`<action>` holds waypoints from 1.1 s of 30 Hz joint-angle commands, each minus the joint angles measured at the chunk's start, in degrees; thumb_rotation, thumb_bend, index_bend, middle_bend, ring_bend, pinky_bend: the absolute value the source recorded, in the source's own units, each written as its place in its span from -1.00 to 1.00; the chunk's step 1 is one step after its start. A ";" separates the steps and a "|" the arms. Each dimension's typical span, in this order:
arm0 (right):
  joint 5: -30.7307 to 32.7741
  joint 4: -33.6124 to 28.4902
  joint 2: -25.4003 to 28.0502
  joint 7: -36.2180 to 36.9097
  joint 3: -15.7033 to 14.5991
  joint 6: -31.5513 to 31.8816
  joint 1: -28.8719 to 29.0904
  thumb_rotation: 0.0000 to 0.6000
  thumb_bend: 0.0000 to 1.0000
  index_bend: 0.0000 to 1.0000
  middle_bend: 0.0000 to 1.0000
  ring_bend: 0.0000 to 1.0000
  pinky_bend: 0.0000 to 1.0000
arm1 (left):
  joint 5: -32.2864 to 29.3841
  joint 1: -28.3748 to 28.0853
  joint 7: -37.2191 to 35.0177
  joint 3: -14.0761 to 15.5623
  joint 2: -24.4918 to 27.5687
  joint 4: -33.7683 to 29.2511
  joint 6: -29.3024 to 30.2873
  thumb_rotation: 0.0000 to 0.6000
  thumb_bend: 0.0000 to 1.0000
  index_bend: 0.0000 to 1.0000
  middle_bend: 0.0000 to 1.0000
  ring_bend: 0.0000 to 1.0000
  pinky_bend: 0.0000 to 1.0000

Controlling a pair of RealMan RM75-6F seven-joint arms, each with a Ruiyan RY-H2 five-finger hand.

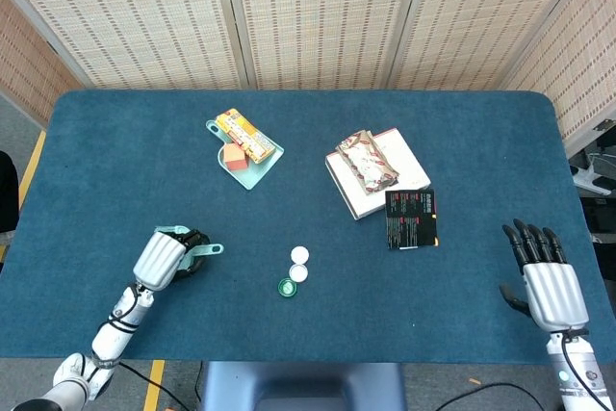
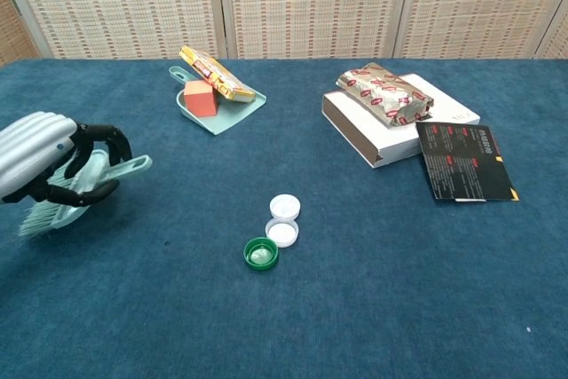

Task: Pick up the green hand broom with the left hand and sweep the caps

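- My left hand (image 2: 40, 161) sits at the table's (image 1: 115, 170) left front, the broom (image 2: 84, 185) in it, well apart from the caps (image 2: 275, 232).
- The caps cluster mid-front, touching one another.
- The dustpan (image 1: 252, 166) lies behind them to the left, a box (image 1: 244, 135) and a block (image 1: 234, 157) in it.
- Right of that, a packet (image 1: 367, 162) lies on a book (image 1: 404, 168); a booklet (image 1: 411, 218) lies in front.
- My right hand (image 1: 547, 281) is far right.
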 commanded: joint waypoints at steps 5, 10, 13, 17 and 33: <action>0.18 0.04 -0.14 -0.28 -0.12 -0.16 0.17 1.00 -0.61 -1.00 -1.00 -1.00 -1.00 | -0.95 -0.05 4.41 2.15 3.46 -5.94 -11.25 1.00 -0.12 -0.58 -0.40 0.49 0.70; -0.06 -0.12 0.37 0.47 -0.11 0.64 -0.20 1.00 -0.61 -1.00 -1.00 -1.00 -1.00 | -1.16 -0.32 3.80 1.69 7.43 -15.17 -11.27 1.00 -0.30 -1.00 -1.00 0.41 0.71; -0.73 -0.31 0.65 0.80 -0.34 1.16 -0.42 1.00 -0.61 -1.00 -1.00 -1.00 -1.00 | -0.68 -0.03 5.00 1.23 9.90 -20.39 -8.65 1.00 -0.33 -1.00 -1.00 0.27 0.70; -1.70 -0.42 0.89 0.95 -0.79 1.58 -0.63 1.00 -0.60 -1.00 -1.00 -1.00 -1.00 | 0.61 1.41 7.49 0.89 15.26 -29.68 -2.96 1.00 -0.33 -1.00 -1.00 -0.16 0.47; -4.52 -2.55 2.31 0.28 -3.38 1.96 -1.85 1.00 -0.61 -1.00 -1.00 -1.00 -1.00 | -2.52 16.97 16.13 6.54 36.77 -51.68 8.55 1.00 -0.30 -1.00 -1.00 -1.00 -0.95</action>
